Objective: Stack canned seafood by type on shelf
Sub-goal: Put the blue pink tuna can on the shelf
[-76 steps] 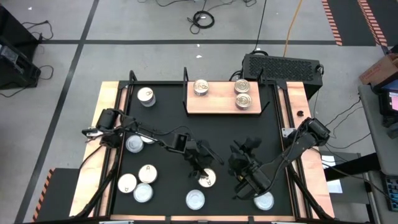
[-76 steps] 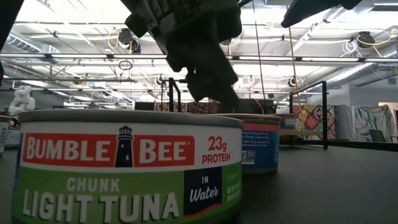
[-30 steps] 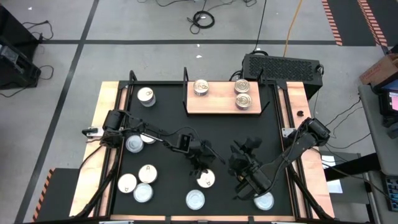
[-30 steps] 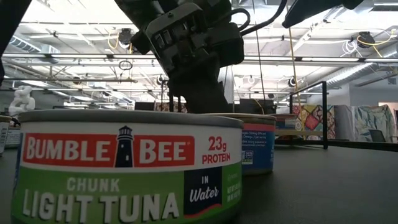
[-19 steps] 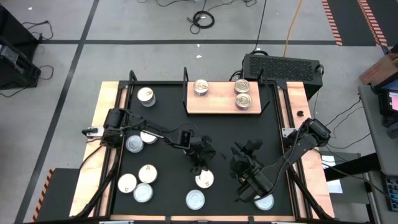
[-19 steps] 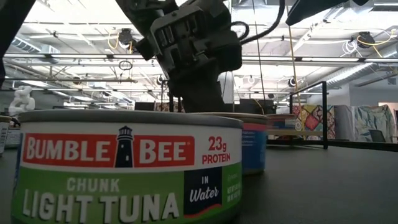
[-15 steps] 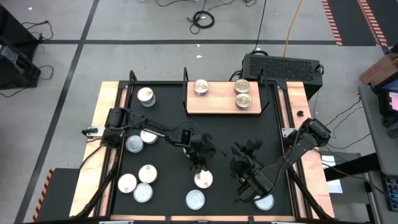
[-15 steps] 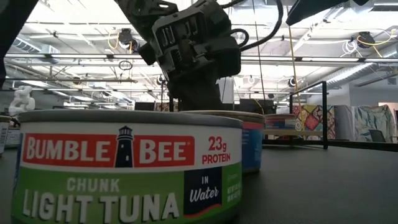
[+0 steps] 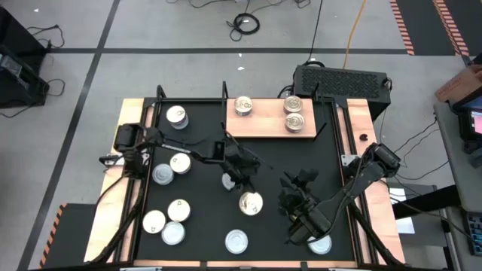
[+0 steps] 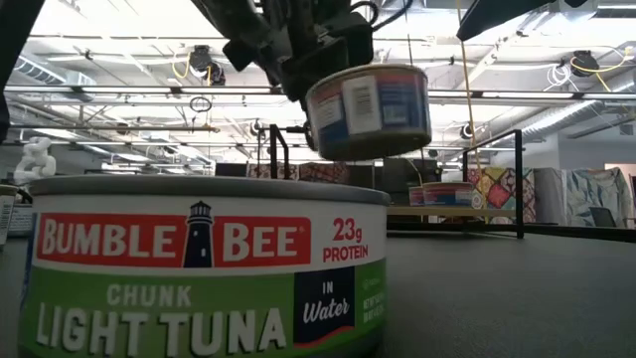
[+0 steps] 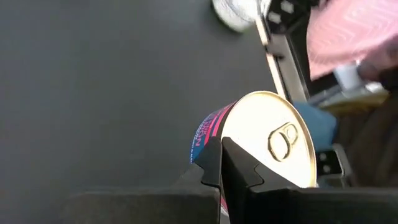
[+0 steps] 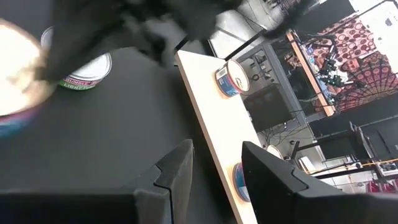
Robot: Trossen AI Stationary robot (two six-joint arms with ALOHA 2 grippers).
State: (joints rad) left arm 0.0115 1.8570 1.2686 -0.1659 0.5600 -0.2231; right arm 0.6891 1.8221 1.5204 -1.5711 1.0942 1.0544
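Lifted since the earlier frame: gold-topped tin (image 9: 251, 202) now off the mat, centre of high view, clamped edgewise in left gripper (image 9: 239, 183). Right gripper (image 9: 300, 216) waits lower right, fingers apart. Shelf (image 9: 272, 119) upper centre. Risk: the thin rim hold may let the tilted tin slip during carry.

The right end effector (image 9: 301, 213) hides part of a silver-topped tin (image 9: 320, 243).
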